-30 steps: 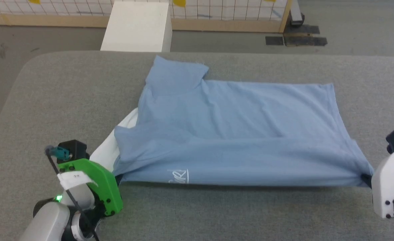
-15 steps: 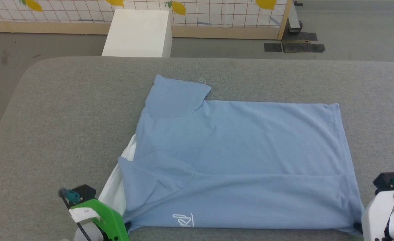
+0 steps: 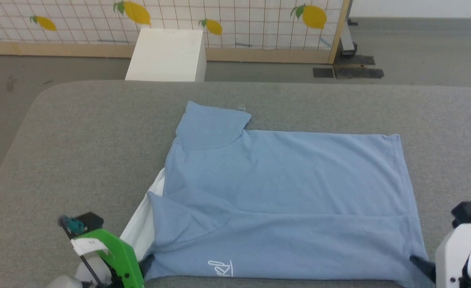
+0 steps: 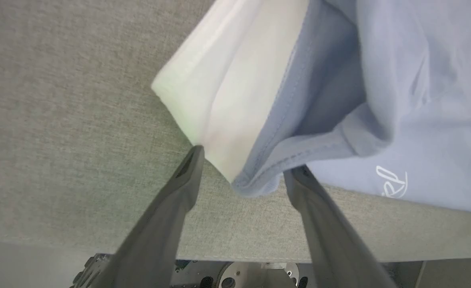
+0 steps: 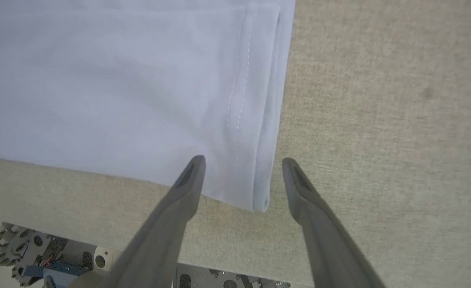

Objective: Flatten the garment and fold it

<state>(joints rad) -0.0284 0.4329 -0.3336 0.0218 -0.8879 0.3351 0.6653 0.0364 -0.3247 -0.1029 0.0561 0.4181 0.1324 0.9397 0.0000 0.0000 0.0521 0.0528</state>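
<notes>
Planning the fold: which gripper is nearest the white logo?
The left gripper, beside the logo and white lining; the right gripper straddles a plain hemmed corner.

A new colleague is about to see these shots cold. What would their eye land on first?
The large light-blue garment lies spread on the grey table, a white lining peeking out at its near left corner. Each open gripper straddles a near corner: the left gripper at the white-and-blue one, the right gripper at the hemmed one. Beyond stand a white box and a lemon-printed screen.
</notes>
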